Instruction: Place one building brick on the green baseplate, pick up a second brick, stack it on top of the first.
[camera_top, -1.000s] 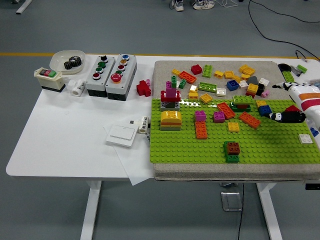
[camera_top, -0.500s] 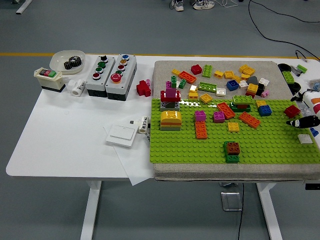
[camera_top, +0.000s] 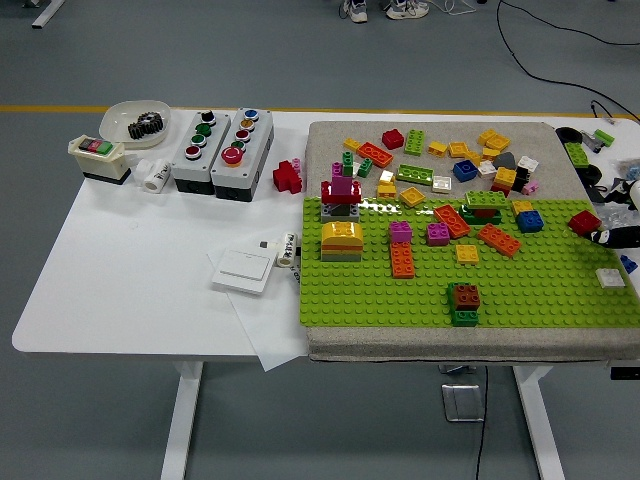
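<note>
Two stacked bricks (camera_top: 465, 303) are seen on the green baseplate (camera_top: 540, 290); only the right hand (camera_top: 617, 236) is visible at the right edge, red brick (camera_top: 584, 222) just left. Finger state cannot be told.

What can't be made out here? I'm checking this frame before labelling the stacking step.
- Right hand, head view: cut off by the picture's right edge; only a dark finger and a white-and-black part above it show, so its grasp cannot be judged.
- Left hand: out of frame entirely.
- Brown brick on the green brick on the green baseplate: too small to tell whether the studs are pressed home.
- Far brick pile: overlapping pieces hide each other.
</note>
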